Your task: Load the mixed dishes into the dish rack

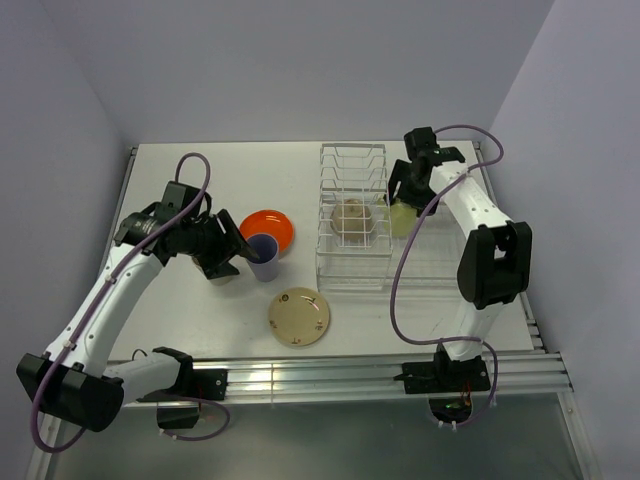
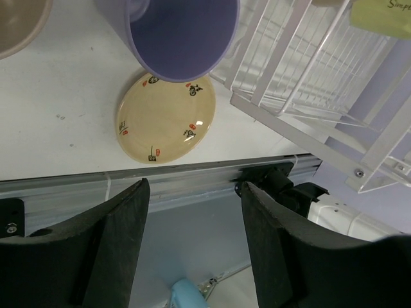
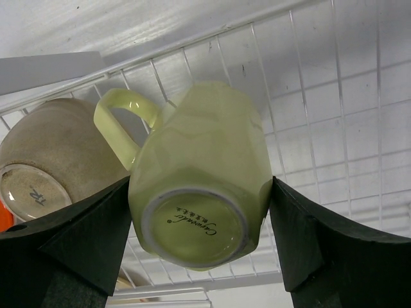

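The pale yellow-green cup (image 3: 199, 160) is held clamped, base up, in the right tool (image 3: 200, 186) over the basket section of the dish rack (image 1: 352, 165), just beside the tan cup (image 3: 45, 160), presumably so it can be set mouth-down to drain. The left tool (image 2: 194, 185) is spread wide and empty, and the lavender cup (image 2: 173, 32) is seen on the bench (image 1: 200, 170) just ahead of it, apparently lined up for grasping.

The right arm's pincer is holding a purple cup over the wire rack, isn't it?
Not quite. The cup in the right pincer is pale yellow-green, not purple. The right wrist view shows it clamped between the two fingers, with the wire rack behind it. The purple cup stands on the table beside the orange plate.
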### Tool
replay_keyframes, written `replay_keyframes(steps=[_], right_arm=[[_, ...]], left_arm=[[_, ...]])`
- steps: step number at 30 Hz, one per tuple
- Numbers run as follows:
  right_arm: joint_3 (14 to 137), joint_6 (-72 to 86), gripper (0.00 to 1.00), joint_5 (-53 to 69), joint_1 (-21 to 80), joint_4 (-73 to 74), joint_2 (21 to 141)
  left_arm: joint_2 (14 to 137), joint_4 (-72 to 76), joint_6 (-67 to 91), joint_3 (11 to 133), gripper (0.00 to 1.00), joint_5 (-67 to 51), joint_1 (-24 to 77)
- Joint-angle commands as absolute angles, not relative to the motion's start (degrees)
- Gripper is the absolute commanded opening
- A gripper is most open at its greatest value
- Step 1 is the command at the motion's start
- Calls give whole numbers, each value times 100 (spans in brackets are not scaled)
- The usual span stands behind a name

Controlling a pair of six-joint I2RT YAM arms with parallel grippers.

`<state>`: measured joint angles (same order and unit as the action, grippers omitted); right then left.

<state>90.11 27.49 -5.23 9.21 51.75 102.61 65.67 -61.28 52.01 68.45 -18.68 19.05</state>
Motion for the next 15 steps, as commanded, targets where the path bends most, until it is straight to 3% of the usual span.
replay_keyframes(steps=[1, 8, 15], right_arm=[[9343, 2733, 2, -782, 1011, 4957, 10178], [9264, 2733, 17, -774, 1116, 4931, 10046], [9281, 2786, 49, -650, 1169, 4966, 9826]], left_arm=[[6618, -6012, 5326, 6724, 66, -1723, 2012], [6644, -5880, 5405, 6539, 69, -1696, 2127], [6636, -5730, 5519, 6407, 68, -1679, 2303]])
